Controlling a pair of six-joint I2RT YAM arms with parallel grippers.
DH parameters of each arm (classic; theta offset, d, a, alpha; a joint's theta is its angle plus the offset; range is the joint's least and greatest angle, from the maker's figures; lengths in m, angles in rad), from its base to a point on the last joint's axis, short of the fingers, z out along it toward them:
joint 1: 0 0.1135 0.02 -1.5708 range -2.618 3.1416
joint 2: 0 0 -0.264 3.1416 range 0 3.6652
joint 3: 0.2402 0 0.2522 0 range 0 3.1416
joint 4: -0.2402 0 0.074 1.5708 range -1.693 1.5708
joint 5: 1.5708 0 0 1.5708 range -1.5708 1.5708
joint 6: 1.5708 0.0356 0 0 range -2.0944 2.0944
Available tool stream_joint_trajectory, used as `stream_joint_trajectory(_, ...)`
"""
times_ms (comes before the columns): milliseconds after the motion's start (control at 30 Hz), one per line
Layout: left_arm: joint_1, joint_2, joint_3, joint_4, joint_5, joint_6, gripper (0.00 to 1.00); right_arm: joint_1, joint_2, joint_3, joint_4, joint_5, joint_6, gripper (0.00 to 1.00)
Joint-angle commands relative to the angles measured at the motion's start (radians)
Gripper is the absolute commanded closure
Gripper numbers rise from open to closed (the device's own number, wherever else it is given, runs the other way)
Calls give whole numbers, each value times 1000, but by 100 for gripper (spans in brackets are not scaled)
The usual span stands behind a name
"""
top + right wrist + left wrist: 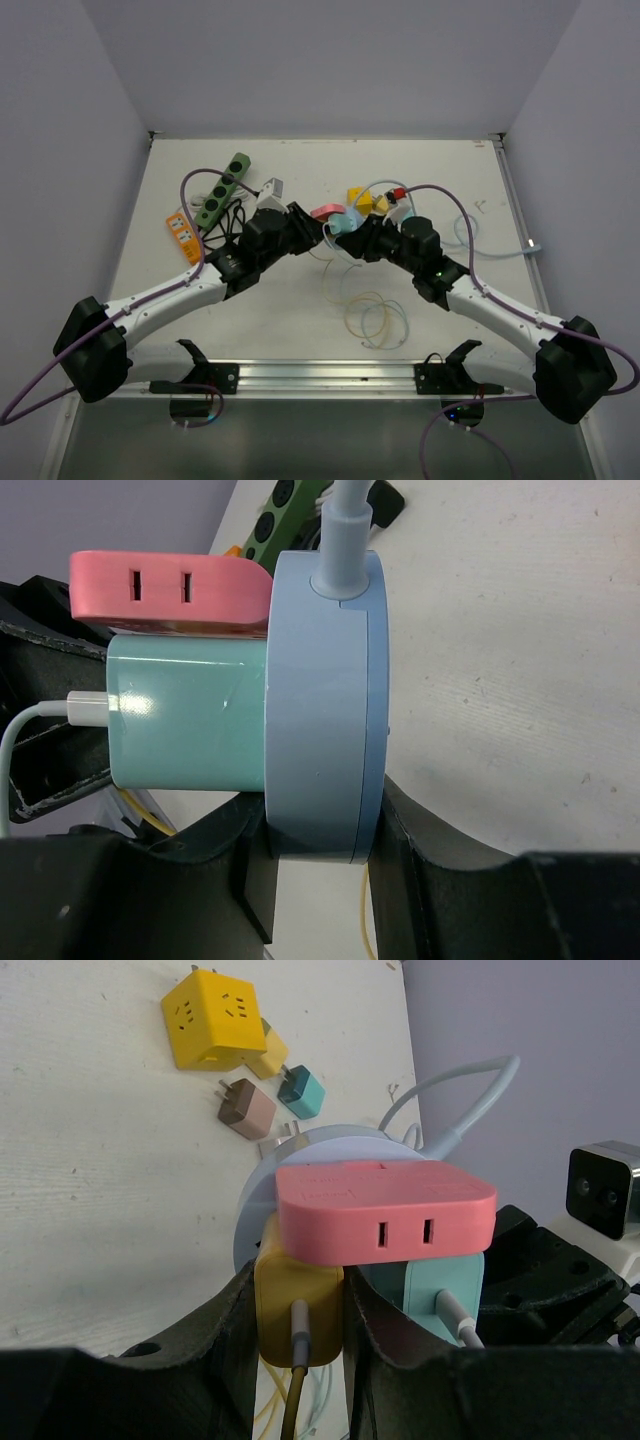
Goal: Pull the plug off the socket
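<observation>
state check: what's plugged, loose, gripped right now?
blue socket: clamped by right gripper.
yellow plug: plugged into blue socket, cable attached.
teal plug: plugged in, cable attached.
pink adapter: plugged in, slots empty.
brown plug: loose on table.
left gripper: shut on yellow plug.
right gripper: shut on blue socket.

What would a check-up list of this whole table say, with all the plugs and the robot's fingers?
Surface: white table.
Job's things: yellow plug and teal plug sit in the round blue socket, pink adapter above them.
Clutter: yellow cube, brown plug, green power strip, orange box.
Grippers: left gripper fingers shut on the yellow plug; right gripper fingers shut on the round blue socket.
Cables: white cable from the teal plug; pale blue cord; thin loops.
Surroundings: grey walls.
</observation>
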Motion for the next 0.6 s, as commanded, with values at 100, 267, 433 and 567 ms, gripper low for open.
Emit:
stream_joint_trajectory(100,-1,-58,31,168,-15,-19,100,-5,-41,-39,-69,95,-80,100)
stream_joint_trajectory(267,-1,-57,30,183,-17,-13,100,-10,-65,-67,-173,245,-48,100)
stream_joint_trajectory(433,-3,-61,8,226,9,-17,100,-21,-50,-63,-256,344,19,100)
stream_joint_trajectory(567,-7,-78,4,226,9,-10,100,-62,-34,-67,-325,399,77,100)
